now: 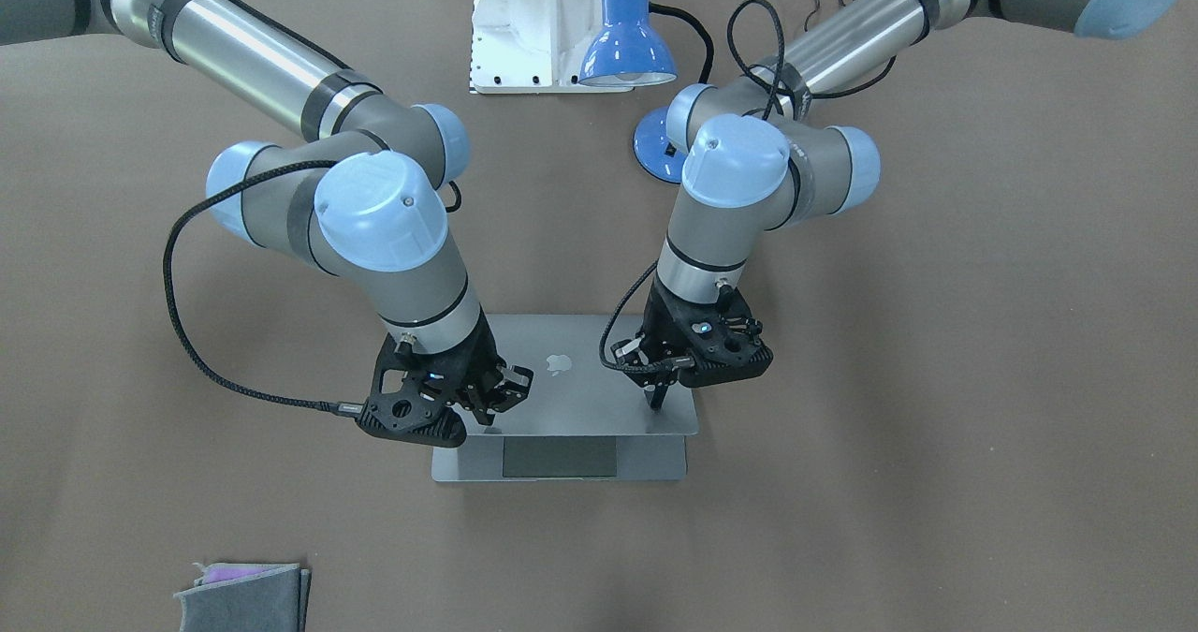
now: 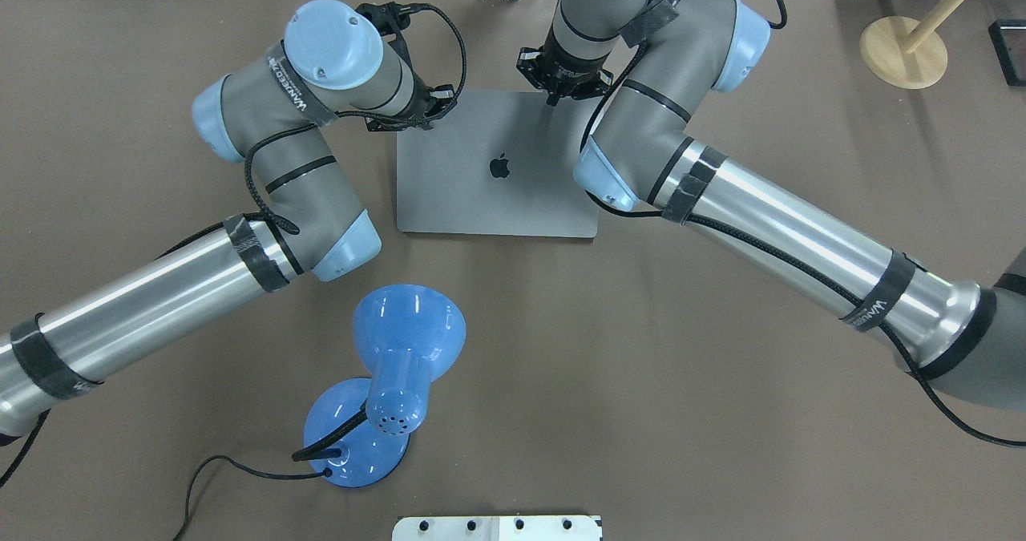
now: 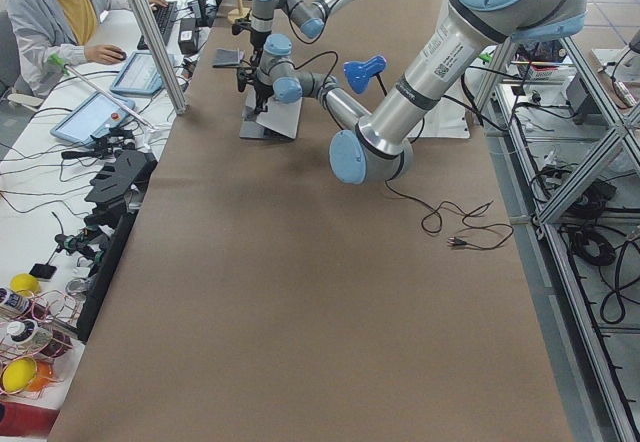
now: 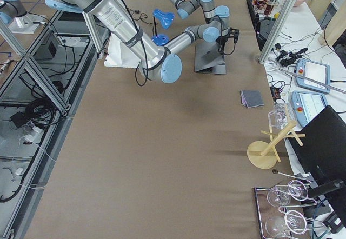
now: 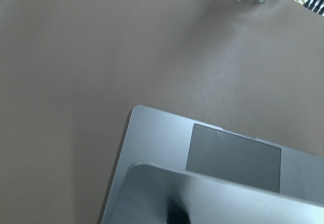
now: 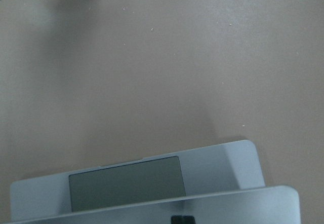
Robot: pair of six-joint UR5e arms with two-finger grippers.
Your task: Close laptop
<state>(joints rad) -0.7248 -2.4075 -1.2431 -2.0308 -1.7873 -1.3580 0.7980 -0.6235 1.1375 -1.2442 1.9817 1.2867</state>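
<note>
The space-grey laptop point(image 2: 497, 164) lies mid-table, part open. Its lid with the apple logo point(image 1: 562, 374) is tilted low over the base, and only the front strip with the trackpad point(image 1: 560, 456) shows. My left gripper point(image 1: 658, 398) is shut, with its tip pressed on the lid's free edge near one corner. It also shows in the overhead view point(image 2: 421, 112). My right gripper point(image 1: 485, 412) looks shut and rests on the lid's free edge near the other corner, seen from above too point(image 2: 553, 96). Both wrist views show the lid's edge over the trackpad point(image 5: 233, 155) point(image 6: 126, 183).
A blue desk lamp point(image 2: 397, 357) stands behind the laptop on the robot's side, its cable trailing off. A white robot base plate point(image 1: 524, 23) sits beyond it. A small folded grey cloth point(image 1: 243, 596) lies near the operators' edge. A wooden stand point(image 2: 902, 52) is at the far right.
</note>
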